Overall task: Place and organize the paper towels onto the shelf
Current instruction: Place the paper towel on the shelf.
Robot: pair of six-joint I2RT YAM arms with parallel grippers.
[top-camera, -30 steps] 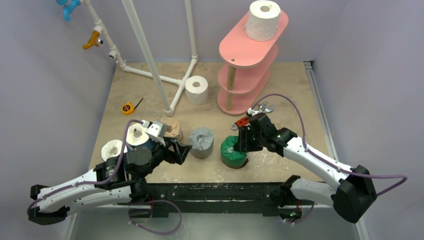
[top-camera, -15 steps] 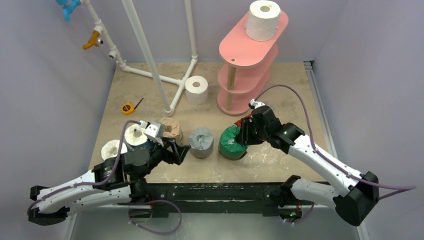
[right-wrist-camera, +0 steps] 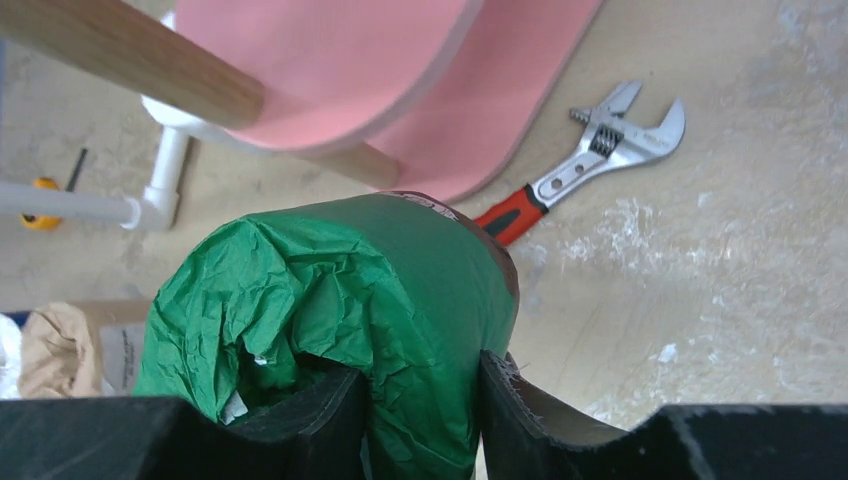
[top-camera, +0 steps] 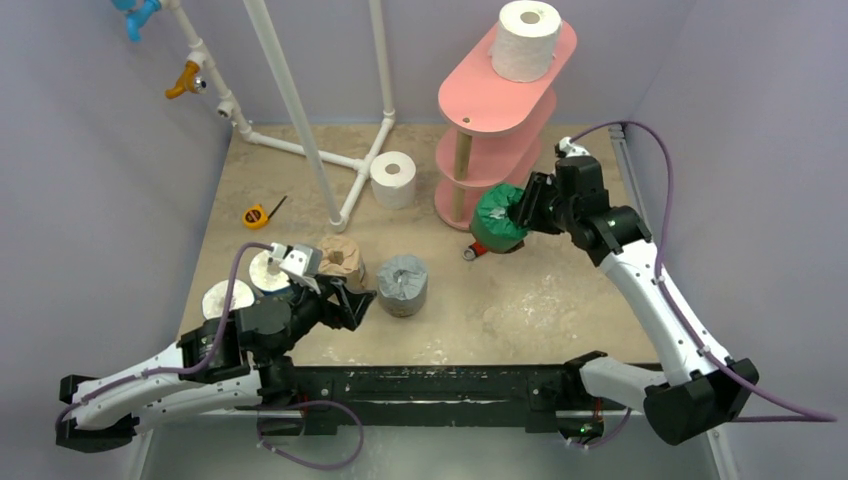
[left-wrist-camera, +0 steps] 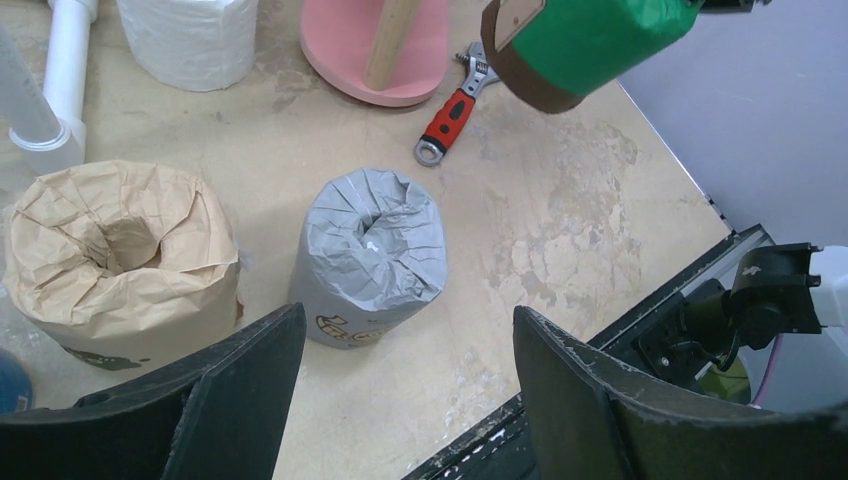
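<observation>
Seven paper towels. One white roll (top-camera: 527, 40) stands on the top board of the shelf (top-camera: 480, 100). Five stand on the table (top-camera: 560, 300). One green-wrapped roll (top-camera: 497, 218) is clamped aloft in the right gripper (top-camera: 525, 207) beside the shelf. The left gripper (top-camera: 345, 300), jaws spread and empty, is near the grey roll (top-camera: 403, 283).

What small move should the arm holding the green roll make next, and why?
Probably ease the green roll a little closer to the shelf, level with a free board. The right gripper grips it in the air beside the lower boards, which look bare; only the top board carries a white roll.
</observation>
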